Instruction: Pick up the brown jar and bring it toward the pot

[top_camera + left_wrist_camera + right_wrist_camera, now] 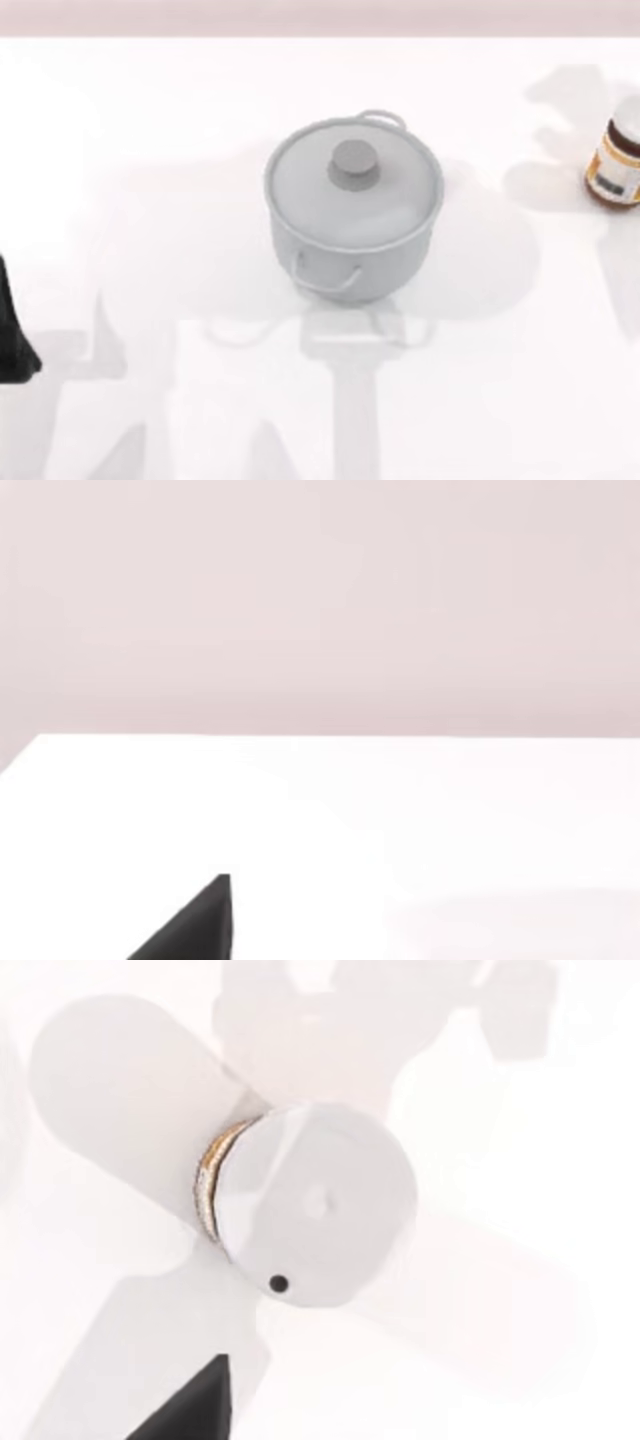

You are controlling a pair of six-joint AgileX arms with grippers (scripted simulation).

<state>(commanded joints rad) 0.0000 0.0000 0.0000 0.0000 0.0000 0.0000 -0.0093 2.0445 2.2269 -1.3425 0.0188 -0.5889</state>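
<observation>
The brown jar (614, 165) stands cut off at the bench's (150, 150) right edge, well apart from the pot (353, 205). The left claw (15, 335) is perhaps parked; I cannot tell its state.

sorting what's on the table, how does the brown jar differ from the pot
The brown jar is small, dark brown with an orange-and-white label; the pot is far larger and plain light grey. The jar stands at the table's right edge, the pot in the middle. The pot has loop handles and a lid knob, the jar neither. Both are round, upright and lidded.
</observation>
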